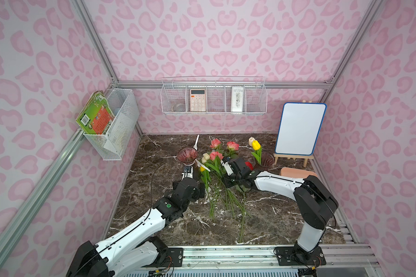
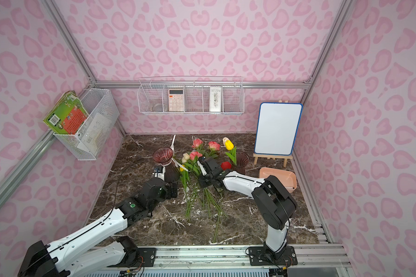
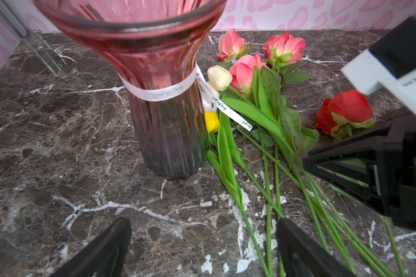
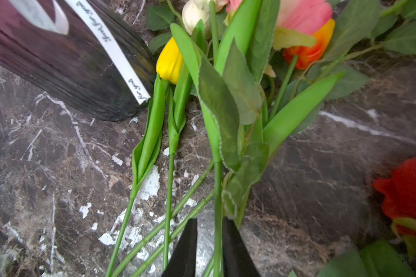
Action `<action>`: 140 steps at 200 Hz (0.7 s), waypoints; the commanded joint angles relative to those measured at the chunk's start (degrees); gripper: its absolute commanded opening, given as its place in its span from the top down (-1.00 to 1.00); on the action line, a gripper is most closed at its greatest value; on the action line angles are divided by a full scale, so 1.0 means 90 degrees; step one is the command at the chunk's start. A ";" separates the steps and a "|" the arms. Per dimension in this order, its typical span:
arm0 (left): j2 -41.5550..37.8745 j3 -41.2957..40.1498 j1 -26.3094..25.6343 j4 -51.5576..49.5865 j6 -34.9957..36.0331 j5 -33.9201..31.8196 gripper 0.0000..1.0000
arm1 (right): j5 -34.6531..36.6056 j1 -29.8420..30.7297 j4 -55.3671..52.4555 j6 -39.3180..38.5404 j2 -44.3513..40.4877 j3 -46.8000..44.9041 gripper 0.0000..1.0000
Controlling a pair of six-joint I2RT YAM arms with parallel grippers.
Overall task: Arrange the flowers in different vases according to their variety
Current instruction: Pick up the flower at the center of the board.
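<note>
The vases stand on the marble top: one with a white neck band (image 1: 187, 156) (image 3: 163, 120) at the left, the other (image 1: 265, 159) at the right, holding a yellow and a cream tulip (image 1: 255, 144). Between them lie the loose flowers (image 1: 214, 163): pink roses (image 3: 283, 48), a cream tulip (image 3: 219, 78), a yellow tulip (image 4: 169, 62), an orange tulip (image 4: 310, 52) and a red rose (image 3: 344, 112). My left gripper (image 3: 203, 223) is open wide in front of the banded vase, holding nothing. My right gripper (image 4: 209, 220) has its jaws slightly apart, with a green stem (image 4: 217, 191) against one finger.
A peach tray (image 1: 296, 171) sits at the right behind my right arm. A whiteboard on an easel (image 1: 300, 129) stands at the back right. Wire baskets (image 1: 214, 100) hang on the walls. The long stems (image 1: 228, 199) fan toward the front.
</note>
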 commanded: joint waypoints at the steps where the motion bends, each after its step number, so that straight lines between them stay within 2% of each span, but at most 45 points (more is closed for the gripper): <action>1: -0.0007 0.0019 0.0003 0.0035 -0.0001 -0.0001 -0.97 | 0.0061 -0.0024 -0.0178 -0.0085 0.0193 0.0216 0.56; 75: -0.0032 0.0017 0.0003 0.0035 0.0007 -0.0006 -0.97 | -0.0168 -0.0029 -0.0139 -0.0067 0.0473 0.0381 0.58; 140: -0.0042 0.0017 0.0008 0.0021 0.0009 -0.0006 -0.97 | -0.0258 -0.0003 -0.0100 -0.0065 0.0504 0.0420 0.79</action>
